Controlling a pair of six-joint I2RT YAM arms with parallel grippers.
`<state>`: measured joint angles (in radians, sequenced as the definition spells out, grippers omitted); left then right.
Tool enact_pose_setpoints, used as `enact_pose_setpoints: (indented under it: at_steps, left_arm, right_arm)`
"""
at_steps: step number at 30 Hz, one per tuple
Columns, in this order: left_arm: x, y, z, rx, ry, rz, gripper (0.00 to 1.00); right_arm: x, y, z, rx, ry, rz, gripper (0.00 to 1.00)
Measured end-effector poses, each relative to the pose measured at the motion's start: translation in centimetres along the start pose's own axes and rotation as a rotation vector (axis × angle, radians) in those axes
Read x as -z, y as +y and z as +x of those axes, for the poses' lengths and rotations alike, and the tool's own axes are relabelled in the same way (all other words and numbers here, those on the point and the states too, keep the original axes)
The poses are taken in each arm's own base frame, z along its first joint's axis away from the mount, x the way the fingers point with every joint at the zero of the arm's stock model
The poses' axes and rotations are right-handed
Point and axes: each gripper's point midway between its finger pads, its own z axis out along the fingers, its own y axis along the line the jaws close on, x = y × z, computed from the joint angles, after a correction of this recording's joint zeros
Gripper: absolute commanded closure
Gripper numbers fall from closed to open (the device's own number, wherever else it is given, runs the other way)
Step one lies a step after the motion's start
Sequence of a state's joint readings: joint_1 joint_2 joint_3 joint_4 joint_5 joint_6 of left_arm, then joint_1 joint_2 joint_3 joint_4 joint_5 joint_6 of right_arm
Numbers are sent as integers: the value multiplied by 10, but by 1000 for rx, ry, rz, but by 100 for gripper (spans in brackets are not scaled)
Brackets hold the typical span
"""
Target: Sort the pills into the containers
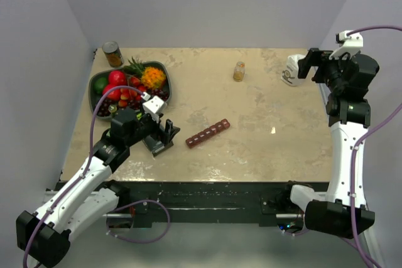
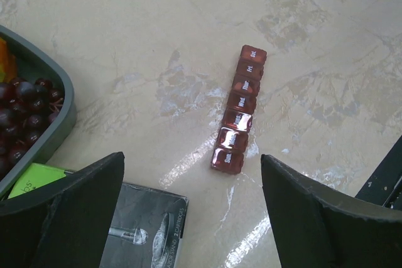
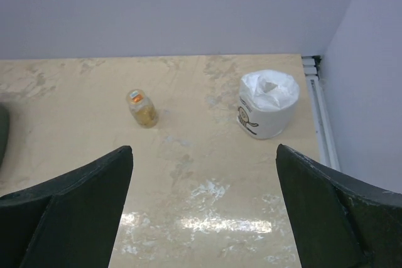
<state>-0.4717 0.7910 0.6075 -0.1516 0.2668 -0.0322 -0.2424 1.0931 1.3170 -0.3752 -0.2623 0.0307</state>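
**Both jaws released, pills still in their bottle**

We see the left jaws spread wide and holding nothing, well above the surface (image 1: 264,155) at its near left. Just right of them lies the dark red strip of containers (image 2: 239,111), slanted, its lids down and lettered. Under the left jaws a dark printed box (image 2: 147,218) lies flat. Left of it stands the bowl (image 2: 63,117) of grapes and other fruit, with a tin can (image 1: 113,54) beyond at the far left corner.

The right jaws are likewise parted and empty, raised at the far right. Just beside them stands a white cup (image 3: 268,105). Left of the cup, well apart from the strip, the small clear bottle (image 3: 142,108) stands upright with the yellowish pills (image 3: 145,115) inside.
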Motion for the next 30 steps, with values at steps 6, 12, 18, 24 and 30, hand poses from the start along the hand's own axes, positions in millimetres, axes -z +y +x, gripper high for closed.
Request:
enact_pose_setpoints:
  at_steps: [6,12,18,24,30]
  left_arm:
    - [0,0,0,0,-1,-2,5]
    - [-1,0,1,1,3,3,5]
    - [-6,-2,7,4,25,18,5]
    - [-8,-1,13,10,45,17,5]
    - [-9,2,16,-10,52,10,6]
  right_arm:
    - [-2,30,12,40,22,-195,1]
    - [-4,121,93,231,161,-778,1]
    - [14,190,189,474,245,-1169,1]
    - [12,231,261,808,260,-1389,1]
    - [-3,255,332,1083,352,-1507,1]
